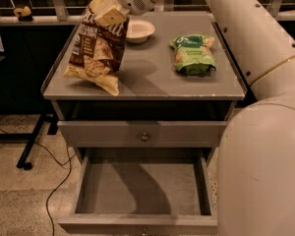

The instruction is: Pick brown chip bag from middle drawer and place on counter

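1. And there's the pincer, up at the back-left corner above the broad, flat matte-grey tabletop, at the end of a thick cream-white robot arm that sweeps in from the right.
2. Its tan fingers are letting go of the top edge of the crinkly dark-brown chip bag with white lettering and pictured tan chips. That's a loosening hold on the upper seam.
3. The brown chip bag is tilted as the fingers open, top leaning right towards the pincer, pale yellowish bottom end down at the left front part of the tabletop, close to the left edge.
4. That lower end looks to be right at the surface, though I cannot tell whether it rests there or just brushes it.
5. Over to the right side of the tabletop, well apart from the brown bag, a green snack bag lies flat.
6. Between the two bags and further back sits a small shallow white bowl, just beside the pincer.
7. Below the tabletop, a closed grey drawer front with a round metal knob at its centre.
8. Under that, the wide, shallow grey middle drawer is pulled out towards us, low side walls showing and the arm's shadow falling across its flat floor.
9. Down left, a dark cable trails over the speckled floor.
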Robot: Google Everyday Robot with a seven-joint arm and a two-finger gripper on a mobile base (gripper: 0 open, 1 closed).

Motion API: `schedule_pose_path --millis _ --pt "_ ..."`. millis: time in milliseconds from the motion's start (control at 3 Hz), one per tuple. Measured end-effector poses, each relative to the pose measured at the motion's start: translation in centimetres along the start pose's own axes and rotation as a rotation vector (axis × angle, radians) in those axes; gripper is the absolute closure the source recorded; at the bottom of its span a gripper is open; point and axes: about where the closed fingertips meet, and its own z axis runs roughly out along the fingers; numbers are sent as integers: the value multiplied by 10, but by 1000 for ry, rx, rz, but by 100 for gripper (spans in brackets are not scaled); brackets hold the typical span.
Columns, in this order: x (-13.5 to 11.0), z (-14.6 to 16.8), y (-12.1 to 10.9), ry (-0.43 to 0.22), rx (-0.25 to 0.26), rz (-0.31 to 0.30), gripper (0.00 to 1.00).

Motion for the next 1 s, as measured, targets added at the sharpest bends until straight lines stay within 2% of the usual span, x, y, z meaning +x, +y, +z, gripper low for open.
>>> schedule_pose_path --millis 667,1000 --pt "0 0 0 0 0 0 11" --pt "0 0 0 0 0 0 0"
